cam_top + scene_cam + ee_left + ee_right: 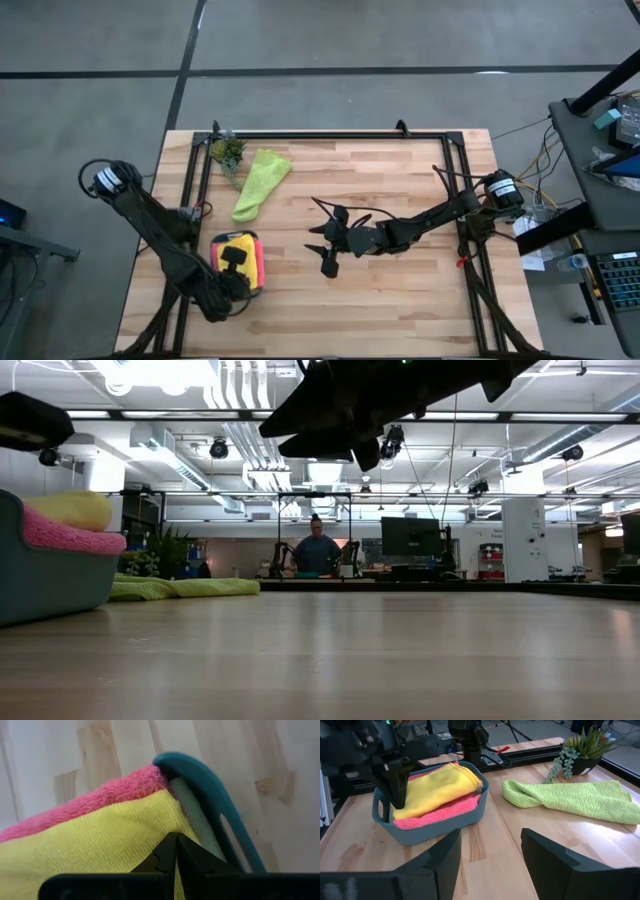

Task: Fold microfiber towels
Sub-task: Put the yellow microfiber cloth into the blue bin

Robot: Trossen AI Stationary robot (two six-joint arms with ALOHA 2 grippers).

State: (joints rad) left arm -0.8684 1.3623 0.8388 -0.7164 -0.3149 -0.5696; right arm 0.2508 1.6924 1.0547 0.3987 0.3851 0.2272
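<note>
Lime green microfiber towel (pixel 260 182) lying crumpled, unfolded, near small potted plant (pixel 227 152); risk: right gripper (pixel 331 252), fingers spread, hovering mid-table, catching plant while reaching

Teal plastic tray (pixel 445 828) holding yellow towel (pixel 437 787) over pink towel (pixel 437 812); left gripper (pixel 176 851), fingers pressed together, poking yellow towel, possibly dragging stack

Left wrist view alone showing pale sage layer (pixel 197 817)

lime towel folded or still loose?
Loose: the lime green towel lies crumpled and bunched on the table beside the potted plant, no neat edges.

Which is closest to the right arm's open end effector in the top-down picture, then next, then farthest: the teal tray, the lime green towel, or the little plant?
From the right end effector:
1. Teal tray, toward the left arm.
2. Lime green towel, farther back on the table.
3. Plant, back-left corner.
</note>
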